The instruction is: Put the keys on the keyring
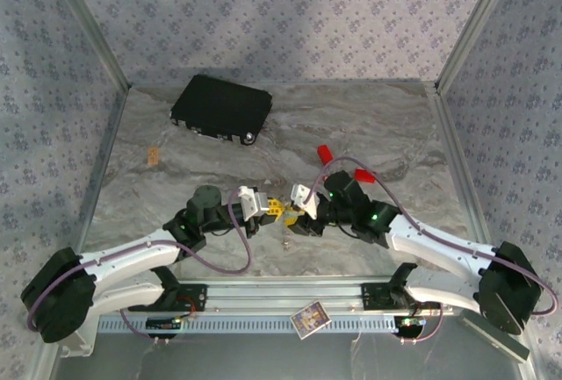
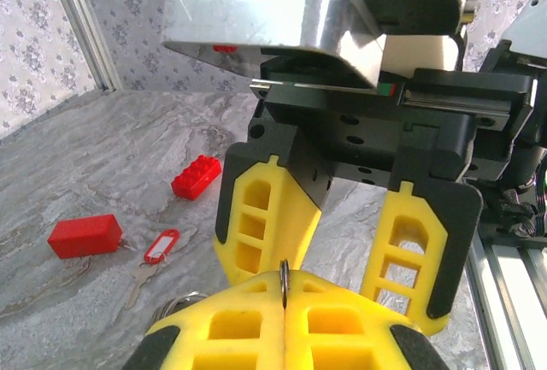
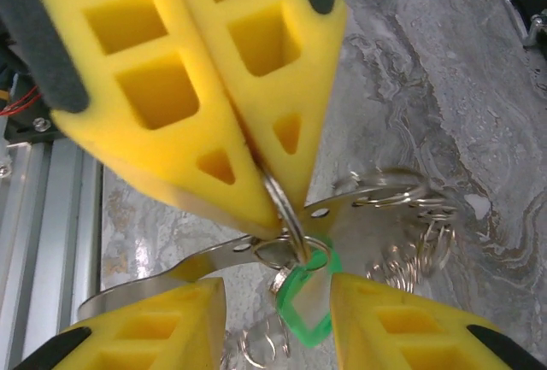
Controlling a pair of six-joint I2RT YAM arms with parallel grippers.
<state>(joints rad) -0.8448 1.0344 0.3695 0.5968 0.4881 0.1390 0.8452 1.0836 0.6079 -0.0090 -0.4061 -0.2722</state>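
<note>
At L claw (image 2: 284,295): keyring (image 3: 294,228), green key (image 3: 305,306) tag

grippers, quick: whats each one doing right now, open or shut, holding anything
left gripper: shut, pinching the thin metal ring.
right gripper: open, holding nothing; the green key tag sits between its fingers.

Arms (image 1: 132,257) white with black joints; purple cables (image 1: 224,270); pincer fingers (image 2: 256,208) yellow, hollow-celled.
</note>
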